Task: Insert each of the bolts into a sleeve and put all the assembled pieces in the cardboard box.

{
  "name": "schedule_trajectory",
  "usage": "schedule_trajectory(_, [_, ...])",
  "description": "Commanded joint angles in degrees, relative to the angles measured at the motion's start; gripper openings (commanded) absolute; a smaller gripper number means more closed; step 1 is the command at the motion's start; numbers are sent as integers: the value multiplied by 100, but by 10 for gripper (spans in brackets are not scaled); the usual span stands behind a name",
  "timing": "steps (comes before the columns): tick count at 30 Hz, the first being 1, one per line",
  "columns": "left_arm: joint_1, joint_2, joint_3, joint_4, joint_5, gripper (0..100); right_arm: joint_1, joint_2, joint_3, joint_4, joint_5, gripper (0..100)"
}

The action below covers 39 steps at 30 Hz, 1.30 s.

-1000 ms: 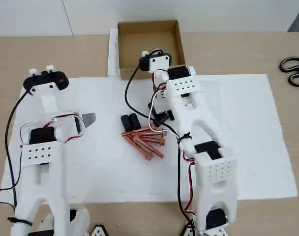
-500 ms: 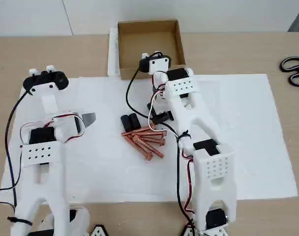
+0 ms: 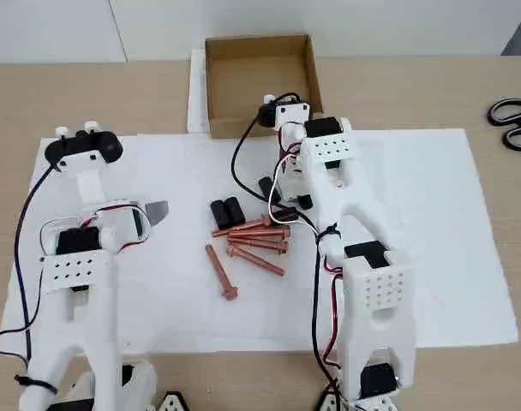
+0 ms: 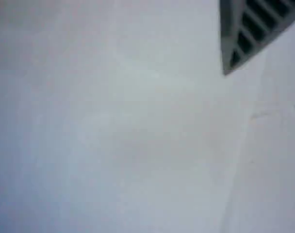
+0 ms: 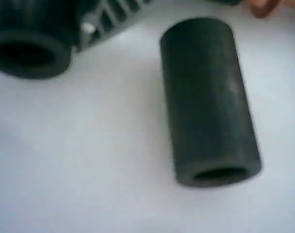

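Wooden bench (image 3: 72, 94), white sheet (image 3: 432, 257) over it. Since a sec ago one bolt (image 3: 219, 271) has slid out of the copper pile (image 3: 254, 237) and lies alone, so prob. easier to pick. The right arm (image 3: 329, 163) barely moved. Sleeves (image 3: 227, 211) sit beside the pile, none fitted yet, and the cardboard box (image 3: 252, 86) holds no assembled piece. Right tool (image 5: 108, 19) is tucked under its arm from above, left tool (image 3: 155, 210) is edge-on, so can't tell spread or pressed for either.

- We find the cardboard box (image 3: 254, 86) on the table (image 3: 72, 94), behind the sheet (image 3: 432, 214).
- On the sheet, two sleeves (image 3: 226, 211) lie just behind the bolts (image 3: 259, 237).
- One bolt (image 3: 219, 271) lies apart, front-left of them.
- Scissors (image 3: 513, 122) lie far right.
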<state>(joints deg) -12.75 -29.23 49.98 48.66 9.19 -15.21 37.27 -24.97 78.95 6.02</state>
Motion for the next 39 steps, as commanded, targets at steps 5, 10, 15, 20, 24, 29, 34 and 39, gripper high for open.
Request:
schedule_trajectory(5, [-35,-44,22,-158,0,313,110,-66,-202,57,-35,296])
schedule_trajectory(10, [-35,-26,31,-158,0,313,92,-84,-211,4,-35,297])
schedule_trajectory(15, [0,-53,-22,-176,0,313,110,-84,-211,-13,-35,297])
schedule_trajectory(20, [0,-53,4,-176,0,313,110,-84,-211,-22,-35,297])
schedule_trajectory(24, [0,-53,13,-176,0,313,110,-57,-211,-22,-26,297])
schedule_trajectory(29, [0,-53,13,-176,0,313,101,-48,-211,-22,-26,297])
schedule_trajectory(34, [0,-53,13,-176,0,313,101,-48,-211,-22,-26,297])
schedule_trajectory(39, [0,-35,13,-176,0,313,92,-48,-211,-22,-26,297])
